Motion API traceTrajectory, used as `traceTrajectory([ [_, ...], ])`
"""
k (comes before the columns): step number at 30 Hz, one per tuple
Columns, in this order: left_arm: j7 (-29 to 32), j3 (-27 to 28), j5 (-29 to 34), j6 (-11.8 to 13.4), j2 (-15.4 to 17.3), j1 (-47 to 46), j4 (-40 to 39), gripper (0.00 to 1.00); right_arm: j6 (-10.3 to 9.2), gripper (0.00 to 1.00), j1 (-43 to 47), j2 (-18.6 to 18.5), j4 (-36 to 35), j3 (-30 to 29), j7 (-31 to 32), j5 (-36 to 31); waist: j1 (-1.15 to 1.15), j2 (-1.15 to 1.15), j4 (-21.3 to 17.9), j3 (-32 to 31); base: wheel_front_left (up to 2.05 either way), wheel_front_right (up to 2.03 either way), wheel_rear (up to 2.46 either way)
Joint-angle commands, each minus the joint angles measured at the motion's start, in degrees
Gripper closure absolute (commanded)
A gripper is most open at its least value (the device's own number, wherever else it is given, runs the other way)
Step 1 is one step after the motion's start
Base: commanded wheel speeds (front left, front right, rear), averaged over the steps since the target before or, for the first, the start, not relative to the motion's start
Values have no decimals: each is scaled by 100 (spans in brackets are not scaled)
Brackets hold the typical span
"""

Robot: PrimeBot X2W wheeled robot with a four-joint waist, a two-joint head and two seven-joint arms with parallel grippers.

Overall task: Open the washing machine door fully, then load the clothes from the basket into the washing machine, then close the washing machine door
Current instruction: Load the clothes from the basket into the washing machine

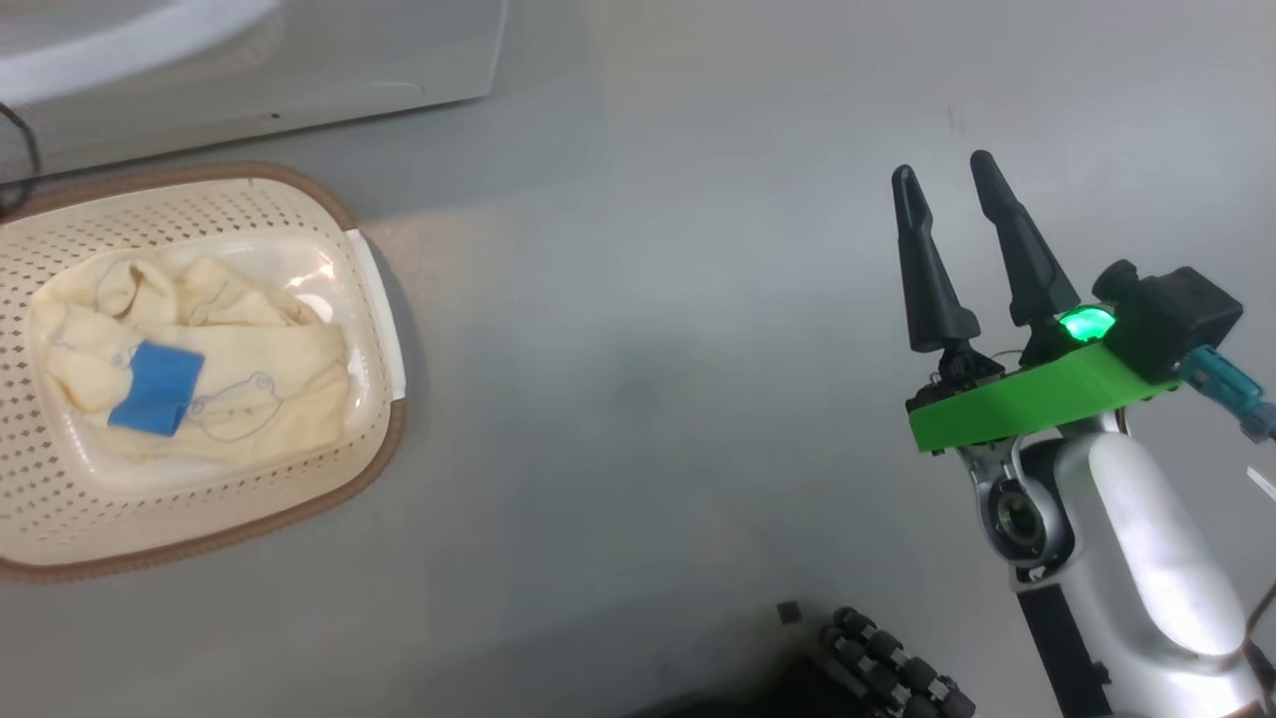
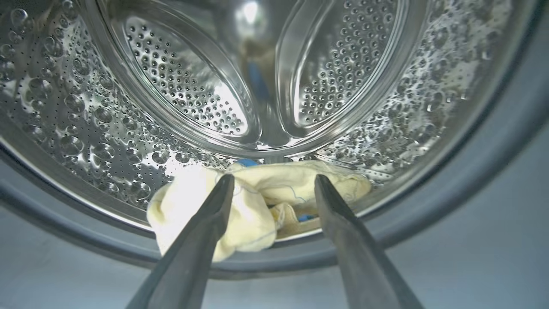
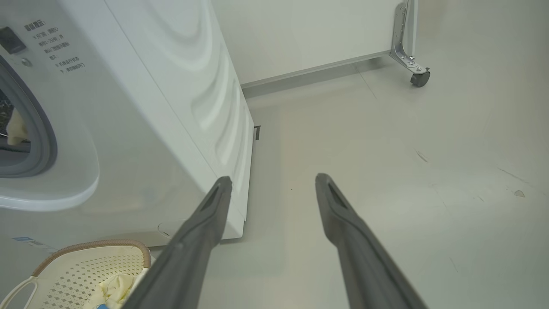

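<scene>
1. The washing machine stood left of the right claw; its drum opened straight ahead of the left claw.
2. The basket, holding more clothes, lay well left of the right claw, with bare floor between for moving.
3. 1 garment draped over the drum lip onto the gasket, just beyond the left claw's tips; it could slip out or get pinched at closing.
4. Both claws stood spread, gripping nothing.
</scene>
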Motion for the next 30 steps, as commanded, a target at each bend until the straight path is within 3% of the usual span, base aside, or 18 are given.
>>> traceTrajectory([
  [1,-163,265,-77,279,175,256,-379,0,21,0,229,-41,-144,11,-55,-74,1,0,143,-154,0,0,0],
  [10,-941,390,-207,873,-166,2165,-1670,0,21,0,432,-41,-97,-196,-55,-374,1,0,461,-592,0,0,0],
  [16,-1182,321,-95,1113,-452,3082,-2156,0,21,0,590,-41,-47,-311,-55,-525,1,0,636,-950,0,0,0],
  [22,-1261,242,101,1157,-842,3916,-2435,0,21,0,824,-41,51,-402,-42,-728,1,0,806,-1451,0,0,0],
  [30,-1266,407,407,948,-1330,4878,-2506,0,21,0,1294,-41,-32,-501,185,-927,1,0,968,-2210,0,0,0],
])
